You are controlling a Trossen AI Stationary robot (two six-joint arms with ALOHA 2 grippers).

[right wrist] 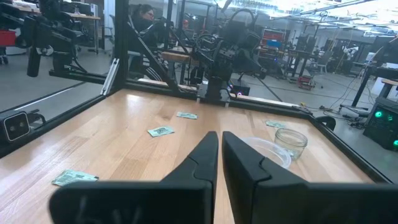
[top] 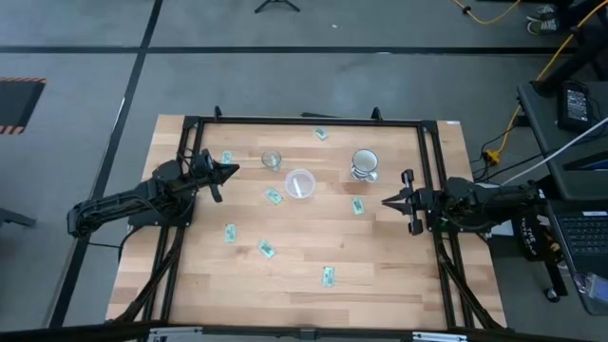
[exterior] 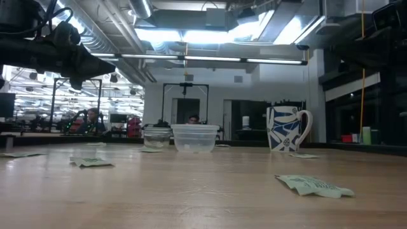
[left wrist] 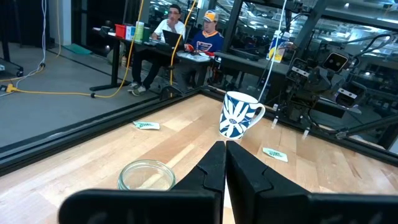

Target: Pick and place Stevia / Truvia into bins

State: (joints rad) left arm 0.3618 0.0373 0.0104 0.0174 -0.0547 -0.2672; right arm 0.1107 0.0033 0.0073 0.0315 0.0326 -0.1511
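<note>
From above, both arms are hanging clear of the wooden table (top: pixel 190 285), the left gripper (top: pixel 231 172) and right gripper (top: pixel 388 201) each pinched together and carrying nothing; reaching the nearest sachet (top: pixel 274 197) well probably means spreading the fingers first and descending flat. At table height, the sachets (exterior: pixel 316 185) are lying thin and pale green, scattered apart, with the clear cup (exterior: pixel 157 137) and wider bin (exterior: pixel 195 138) sitting side by side. The left wrist is facing the clear cup (left wrist: pixel 146 175) and a mug (left wrist: pixel 239 115). The right wrist is showing its own fingers closed, sachets (right wrist: pixel 161 130) beyond.
</note>
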